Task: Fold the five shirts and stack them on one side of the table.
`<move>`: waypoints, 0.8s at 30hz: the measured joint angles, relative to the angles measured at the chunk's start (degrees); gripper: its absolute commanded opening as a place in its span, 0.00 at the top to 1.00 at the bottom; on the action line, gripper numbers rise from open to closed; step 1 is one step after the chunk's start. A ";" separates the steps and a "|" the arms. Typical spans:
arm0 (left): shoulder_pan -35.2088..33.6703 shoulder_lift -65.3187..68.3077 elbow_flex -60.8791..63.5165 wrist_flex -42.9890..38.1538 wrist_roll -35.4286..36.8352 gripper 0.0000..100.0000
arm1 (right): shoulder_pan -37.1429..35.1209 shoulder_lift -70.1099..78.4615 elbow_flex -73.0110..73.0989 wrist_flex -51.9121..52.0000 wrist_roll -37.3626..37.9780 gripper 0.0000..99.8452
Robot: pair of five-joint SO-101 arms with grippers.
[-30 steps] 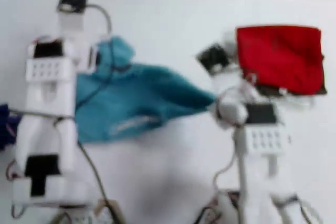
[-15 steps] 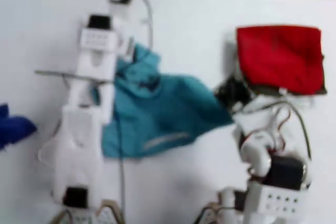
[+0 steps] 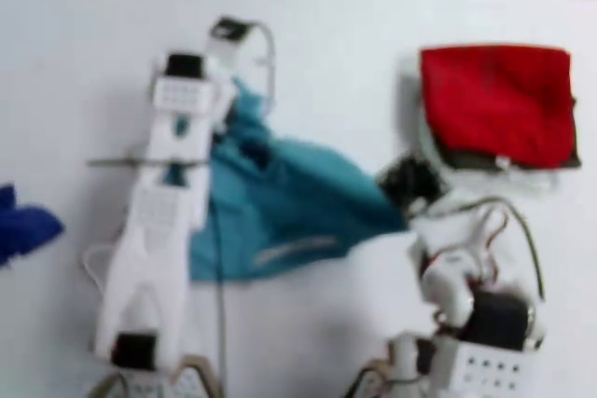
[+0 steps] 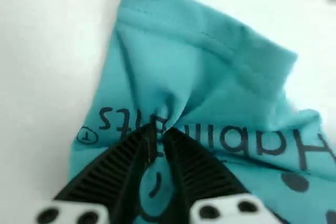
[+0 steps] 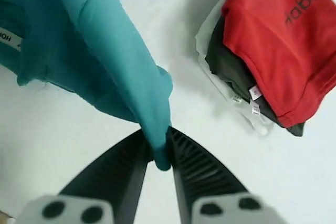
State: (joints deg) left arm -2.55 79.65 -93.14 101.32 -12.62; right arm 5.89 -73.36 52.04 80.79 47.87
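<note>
Folded stack sits on the white table, red shirt on top, dark and white layers under it. Teal shirt lies bunched just beside the stack. Right gripper is clamped on the teal corner nearest the stack, the cloth drawn up into its jaws. Left gripper is pinched tight on a printed fold at the teal end farthest from the stack. Crumpled blue shirt lies well apart from the stack, beyond the teal one.
</note>
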 measured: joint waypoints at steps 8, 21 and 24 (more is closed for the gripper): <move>-5.98 -9.67 2.02 0.09 0.00 0.98 | 0.00 0.00 6.24 -10.02 -7.56 0.98; -8.53 -54.95 62.68 0.09 0.00 0.98 | -0.18 29.63 -23.38 -11.78 -12.13 0.98; -10.73 -68.84 78.15 0.09 0.00 0.98 | -2.20 38.95 -36.92 -7.47 -12.40 0.98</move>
State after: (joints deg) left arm -13.27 10.81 -14.99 101.41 -12.62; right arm 3.69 -34.42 15.12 73.32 35.47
